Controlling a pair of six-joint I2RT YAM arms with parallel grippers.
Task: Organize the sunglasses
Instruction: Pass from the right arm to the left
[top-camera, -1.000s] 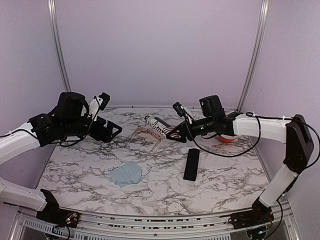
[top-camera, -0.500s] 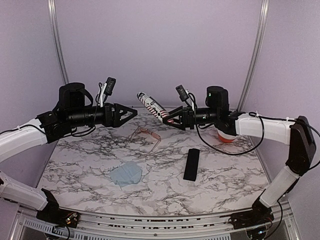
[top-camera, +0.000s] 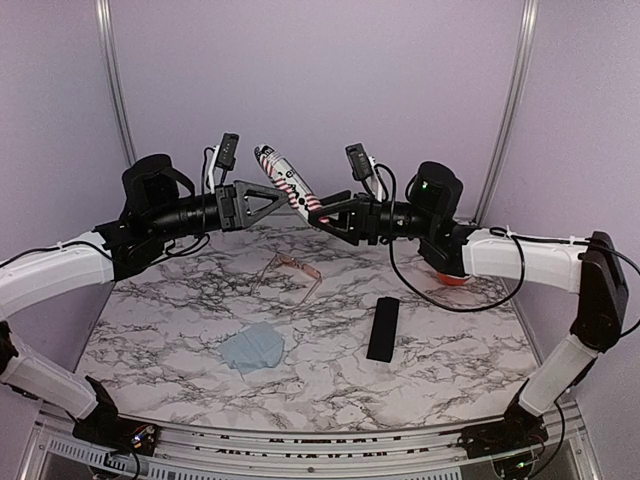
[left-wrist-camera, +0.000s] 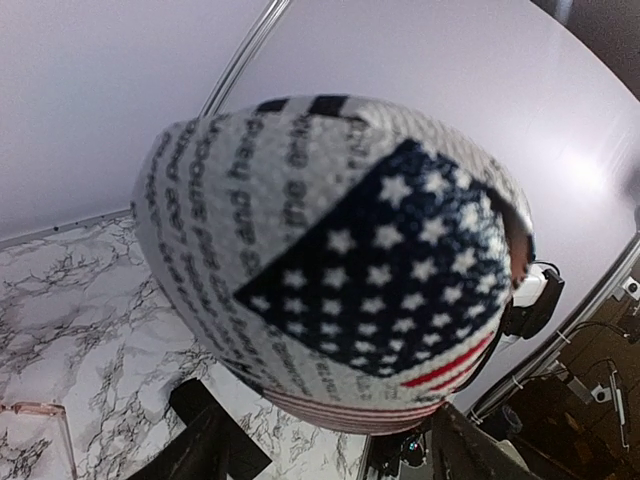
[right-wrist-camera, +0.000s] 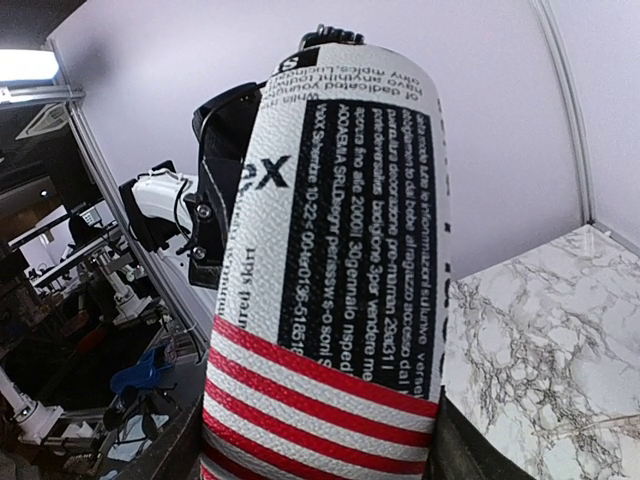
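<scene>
On the bench (top-camera: 450, 340), past a blue cloth (top-camera: 252, 349) and black oblong case (top-camera: 383, 328), the wire-framed sunglasses (top-camera: 290, 270) are lying flat, well below both sets of fingers. Farther back, the right fingers (top-camera: 338, 202) are clamping the stars-and-stripes case (top-camera: 288, 180) aloft by its lower end. The left fingers (top-camera: 277, 198) are straddling its middle; I cannot tell whether they are gripping.

1. Left arm: raised, reaching right toward frame centre. Left claw (top-camera: 282, 197) has its jaws either side of the patterned case (top-camera: 284, 178); grip unclear.
2. Right arm: raised, reaching left. Right claw (top-camera: 319, 211) is clamped on the same case.
</scene>
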